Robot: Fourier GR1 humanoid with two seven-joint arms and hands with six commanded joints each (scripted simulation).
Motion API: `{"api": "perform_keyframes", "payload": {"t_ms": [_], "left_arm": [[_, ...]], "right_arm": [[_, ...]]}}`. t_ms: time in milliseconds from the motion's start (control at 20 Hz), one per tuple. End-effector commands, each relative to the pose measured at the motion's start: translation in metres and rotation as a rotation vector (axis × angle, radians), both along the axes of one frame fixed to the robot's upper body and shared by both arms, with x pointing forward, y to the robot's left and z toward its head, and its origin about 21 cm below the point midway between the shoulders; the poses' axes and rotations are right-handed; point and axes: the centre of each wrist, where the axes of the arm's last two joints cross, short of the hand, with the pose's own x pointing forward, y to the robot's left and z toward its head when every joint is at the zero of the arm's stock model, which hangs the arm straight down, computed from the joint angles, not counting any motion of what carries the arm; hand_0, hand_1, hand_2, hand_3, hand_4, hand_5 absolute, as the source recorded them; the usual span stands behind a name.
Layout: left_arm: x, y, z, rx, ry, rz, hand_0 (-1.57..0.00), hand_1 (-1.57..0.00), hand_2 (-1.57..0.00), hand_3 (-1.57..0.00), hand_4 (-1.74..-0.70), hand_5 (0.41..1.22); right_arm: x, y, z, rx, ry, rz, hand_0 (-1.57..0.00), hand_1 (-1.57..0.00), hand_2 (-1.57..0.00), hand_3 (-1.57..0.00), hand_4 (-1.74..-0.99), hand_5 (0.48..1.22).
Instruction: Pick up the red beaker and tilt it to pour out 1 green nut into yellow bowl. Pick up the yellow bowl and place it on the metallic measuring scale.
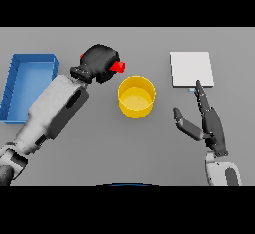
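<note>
At centre-left of the grey surface, just left of the bowl:

- Left robot hand: fingers curled round the red beaker. Only a small red bit shows past the dark fingers on the bowl side, plus a red sliver at the hand's far left; rest of beaker hidden. Beaker's tilt can't be told. Arm comes in from lower left, white/grey.
- Red beaker: in the left hand's grip, up-left of the bowl rim, close to it; whether it touches the rim is unclear.
- Yellow bowl: upright on the surface, mid-frame, between the two hands. Inside looks plain yellow; no nut can be made out.
- Metallic measuring scale: flat pale square plate, upper right, apart from the bowl, nothing on it.
- Right robot hand: lower right, fingers straight & spread, thumb splayed toward the bowl, holding nothing. Longest fingertip reaches the scale's near edge; contact can't be told.
- Blue tray: far left edge, partly behind the left arm.
</note>
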Motion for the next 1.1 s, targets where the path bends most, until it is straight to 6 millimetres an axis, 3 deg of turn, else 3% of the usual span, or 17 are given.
{"api": "perform_keyframes", "payload": {"t_ms": [0,300,600,1050], "left_arm": [[0.001,-0.005,0.002,0.068,-0.007,-0.019,-1.57,-1.57,-1.57,-1.49,-1.7,1.205],[0.007,-0.027,0.015,0.383,-0.052,-0.166,-1.57,-1.57,-1.57,-1.29,-1.72,1.217],[0.01,-0.052,0.017,0.599,-0.118,-0.313,-1.57,-1.57,-1.57,-1.5,-1.73,1.22],[0.008,-0.07,0.026,0.927,-0.265,-0.472,-1.57,-1.57,-1.57,-1.56,-1.74,1.221]], "right_arm": [[0.0,0.003,-0.003,0.004,0.006,0.006,0.0,0.0,0.0,0.0,-1.19,0.675],[-0.004,0.004,-0.008,0.058,0.036,-0.004,0.0,0.0,0.0,0.0,-1.206,0.639],[-0.005,0.005,-0.007,0.031,-0.005,-0.023,0.0,0.0,0.0,0.0,-1.213,0.591],[-0.003,0.005,-0.009,0.053,-0.017,-0.025,0.0,0.0,0.0,0.0,-1.135,0.567]]}}
